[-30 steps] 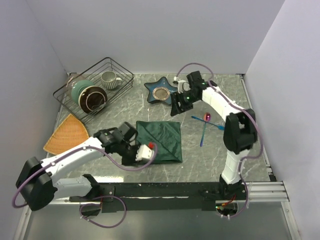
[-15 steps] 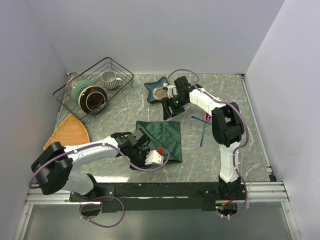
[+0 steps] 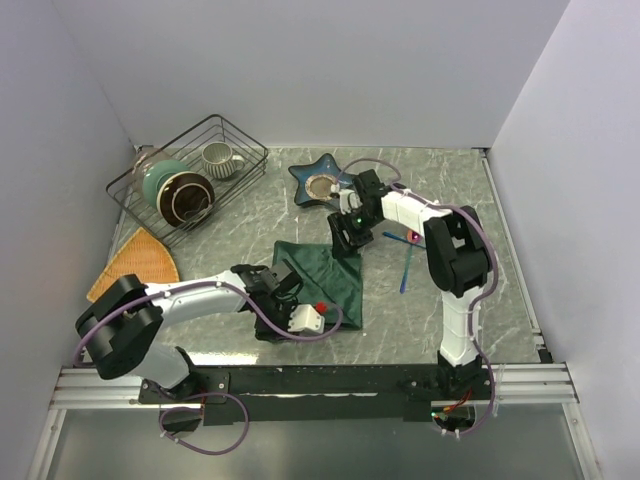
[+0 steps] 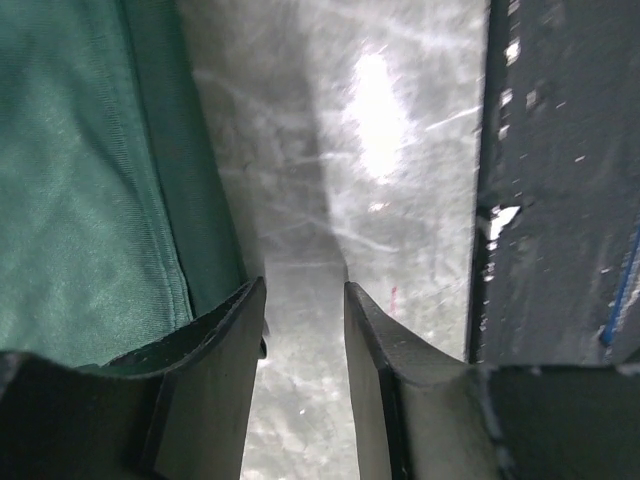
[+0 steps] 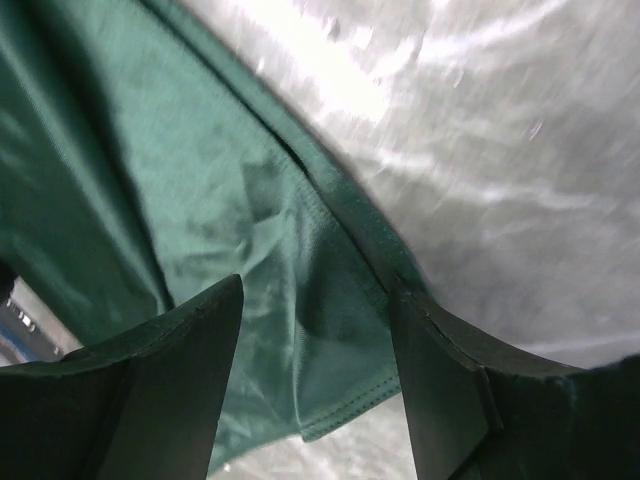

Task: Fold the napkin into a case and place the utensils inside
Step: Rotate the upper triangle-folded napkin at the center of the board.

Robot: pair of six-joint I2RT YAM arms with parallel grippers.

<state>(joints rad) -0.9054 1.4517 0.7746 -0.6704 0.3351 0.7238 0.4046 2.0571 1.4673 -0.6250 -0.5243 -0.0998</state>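
We see the dark green napkin lying flat on the grey marbled table, near the middle and a little toward the near edge. A crease runs across it.

The left gripper is low at the napkin's near-left corner. In its wrist view the two dark fingers stand a narrow way apart. Only bare table shows in the gap between them. The cloth's hemmed edge runs just beside the left-hand finger, and the black rail of the rig is on the other side. It grips nothing.

The right gripper is down at the napkin's far-right corner. In its wrist view the jaws are wide, and the corner of the cloth, with its stitched hem, lies between them. The fingers are spread to either side of the cloth and have not pinched it.

The blue utensil and the pink utensil lie on the bare table to the right of the napkin, apart from it and close under the right arm.

Further back, a blue star-shaped dish sits just beyond the right gripper. At the far left a wire basket holds a mug and two bowls. An orange mat lies just on the near side of the basket.
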